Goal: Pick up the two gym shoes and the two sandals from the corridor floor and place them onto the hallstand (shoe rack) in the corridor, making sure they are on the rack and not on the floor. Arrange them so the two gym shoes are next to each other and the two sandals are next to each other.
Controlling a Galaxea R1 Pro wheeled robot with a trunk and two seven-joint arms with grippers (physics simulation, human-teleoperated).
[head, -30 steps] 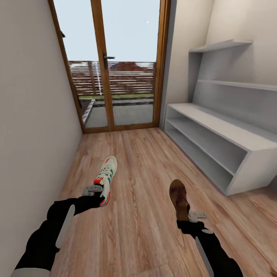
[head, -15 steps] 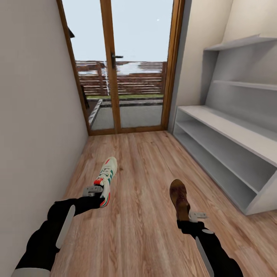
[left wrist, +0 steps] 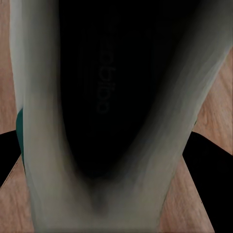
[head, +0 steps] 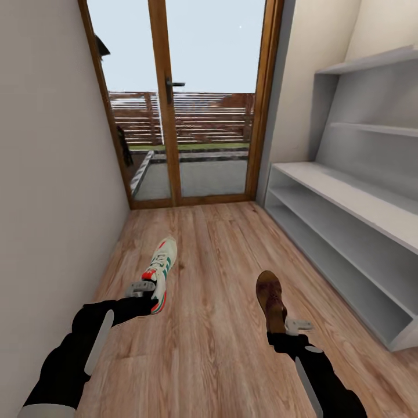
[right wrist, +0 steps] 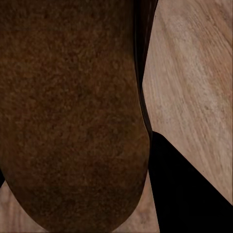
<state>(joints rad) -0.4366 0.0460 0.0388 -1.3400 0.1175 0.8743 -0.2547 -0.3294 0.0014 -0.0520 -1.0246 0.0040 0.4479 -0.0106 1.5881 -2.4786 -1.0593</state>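
While the head view looked down the corridor toward a glazed door (head: 180, 110), the left gripper (head: 143, 288) was closed on the heel of a gym shoe (head: 161, 269), whose long axis pointed away from the robot, toe forward. The right gripper (head: 290, 328) likewise held a sandal (head: 271, 301) by its heel, toe forward. The hallstand (head: 348, 203) stood along the right wall, nearer the right arm, its two bench tiers open toward the corridor floor (head: 215, 261), which lay bare between. In the left wrist view, the gym shoe's dark opening (left wrist: 104, 97) sat close between the jaws. In the right wrist view, the sandal's brown footbed (right wrist: 68, 111) sat as close, planks beside it.
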